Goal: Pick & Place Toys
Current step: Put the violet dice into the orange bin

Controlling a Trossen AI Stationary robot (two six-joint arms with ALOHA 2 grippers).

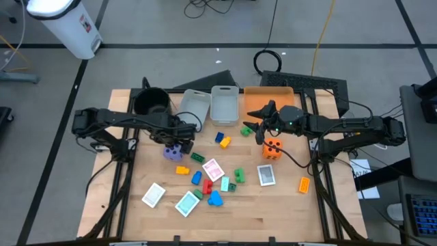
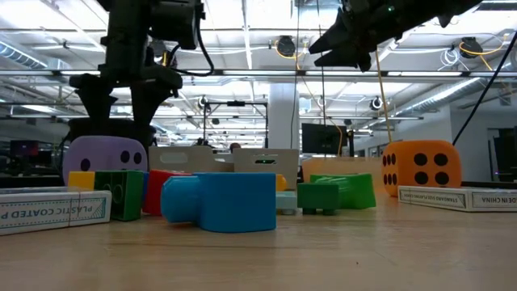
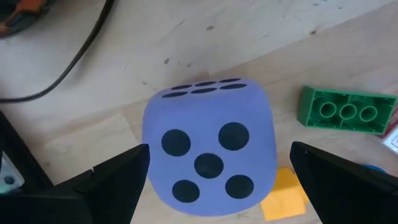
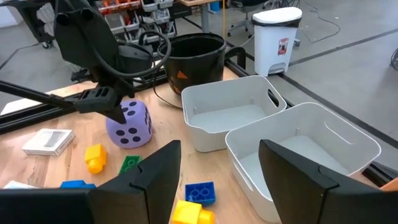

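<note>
Bins (image 1: pixel 212 102) stood empty at the upper centre of the high view, probably waiting for toys. Left of centre, the purple die (image 1: pixel 172 150) sat upright, five-spot face up, without long axis. The left gripper (image 1: pixel 179 142) hung wide open over it, holding nothing. The right gripper (image 1: pixel 254 123) was half open, empty.

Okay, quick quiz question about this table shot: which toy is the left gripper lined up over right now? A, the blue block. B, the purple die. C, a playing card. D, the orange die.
B: the left gripper has its open fingers on either side of the purple die, not yet closed on it, while the orange die sits over by the right arm.
</note>
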